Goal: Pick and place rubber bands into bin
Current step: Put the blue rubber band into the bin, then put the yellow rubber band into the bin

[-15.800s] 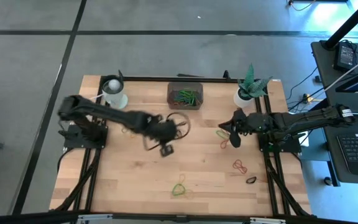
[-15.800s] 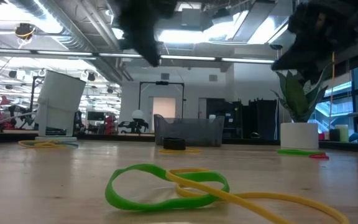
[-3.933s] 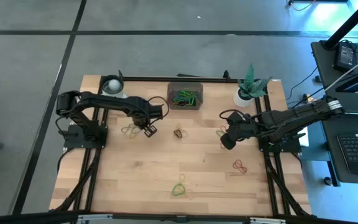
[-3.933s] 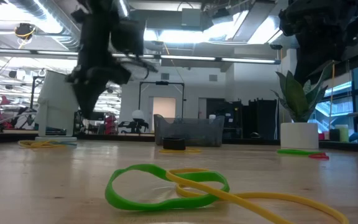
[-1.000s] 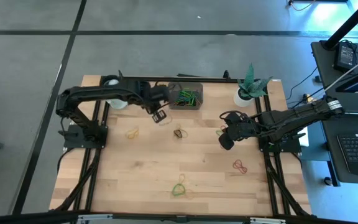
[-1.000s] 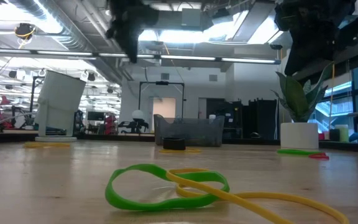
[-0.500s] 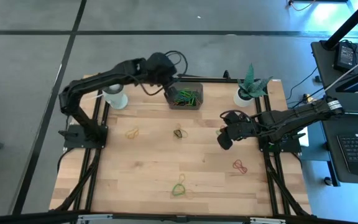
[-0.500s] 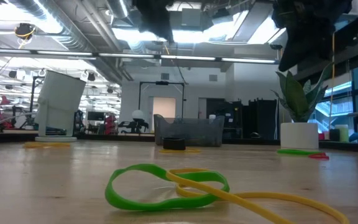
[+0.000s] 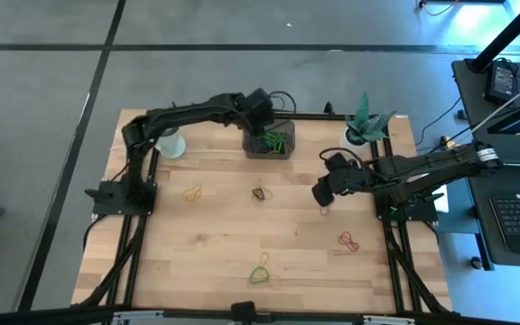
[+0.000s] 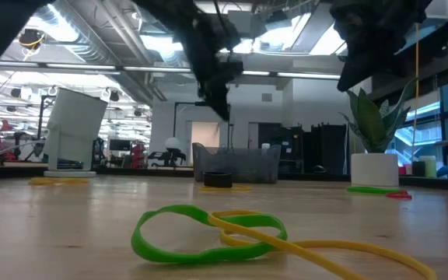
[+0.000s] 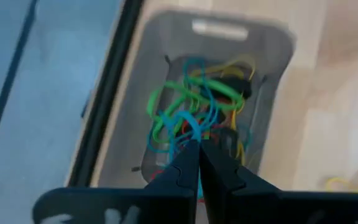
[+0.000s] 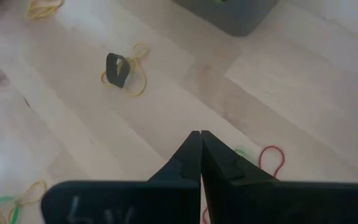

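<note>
The dark grey bin stands at the table's far edge and holds a tangle of green, yellow and red rubber bands. My left gripper hovers above the bin, shut on a blue band. My right gripper is shut and empty above the table right of centre. A green band and a red band lie just beyond its fingertips. Loose bands lie flat on the wood: a yellow one, a black one on a yellow one, a red one and a green-yellow pair. My left gripper pinches a thin blue rubber band between its two fingertips, coming from above and pointing down into the bin. The band loops out from the tips over the pile of bands. I cannot tell whether its lower part rests on the pile.
A white cup stands left of the bin, and a white plant pot holding a spiky green plant stands right of it. Black frame rails run along the table's edges. Bare wood lies between the loose bands.
My left gripper has swung from above the table just near-left of the bin toward the far edge, ending over the bin, still shut. My right gripper has edged slightly toward the far-left.
</note>
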